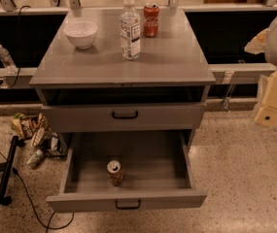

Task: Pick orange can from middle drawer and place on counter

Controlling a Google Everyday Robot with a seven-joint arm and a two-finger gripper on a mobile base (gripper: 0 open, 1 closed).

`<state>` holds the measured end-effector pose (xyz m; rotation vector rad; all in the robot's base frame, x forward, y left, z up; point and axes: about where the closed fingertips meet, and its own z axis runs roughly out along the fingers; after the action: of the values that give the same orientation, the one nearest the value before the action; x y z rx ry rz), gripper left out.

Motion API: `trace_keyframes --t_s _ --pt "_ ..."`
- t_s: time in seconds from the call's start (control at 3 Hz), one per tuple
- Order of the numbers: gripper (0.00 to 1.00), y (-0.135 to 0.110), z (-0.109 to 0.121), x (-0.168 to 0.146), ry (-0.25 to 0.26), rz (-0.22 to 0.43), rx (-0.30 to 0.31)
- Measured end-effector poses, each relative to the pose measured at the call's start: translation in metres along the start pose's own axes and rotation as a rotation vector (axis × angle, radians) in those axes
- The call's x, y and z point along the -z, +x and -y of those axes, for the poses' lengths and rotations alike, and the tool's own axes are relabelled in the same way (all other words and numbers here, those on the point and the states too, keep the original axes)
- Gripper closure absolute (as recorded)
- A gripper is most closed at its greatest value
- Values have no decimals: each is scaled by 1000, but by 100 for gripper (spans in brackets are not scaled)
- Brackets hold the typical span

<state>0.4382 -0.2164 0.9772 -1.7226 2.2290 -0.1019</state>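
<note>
In the camera view the gripper hangs in the air beyond the right edge of the counter, partly cut off by the frame. It touches nothing, and it is spread open. The orange can stands upright in the open middle drawer, near its front edge. Near the counter's back edge stand a clear bottle and a red can; their labels are not readable.

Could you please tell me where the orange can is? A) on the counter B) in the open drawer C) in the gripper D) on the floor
B: the orange can stands in the open middle drawer; the gripper is off at the right edge.
</note>
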Motion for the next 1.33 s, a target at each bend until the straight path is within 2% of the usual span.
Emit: trace_keyframes --t_s 0.33,0.67,1.0,1.33 --pt "0 0 0 0 0 0 0" --pt "0 -4 -2 -17 -9 46 -31" --pt "0 -23 -23 -85 -99 213 -111" --pt "0 -52 -44 -147 -165 418 -152"
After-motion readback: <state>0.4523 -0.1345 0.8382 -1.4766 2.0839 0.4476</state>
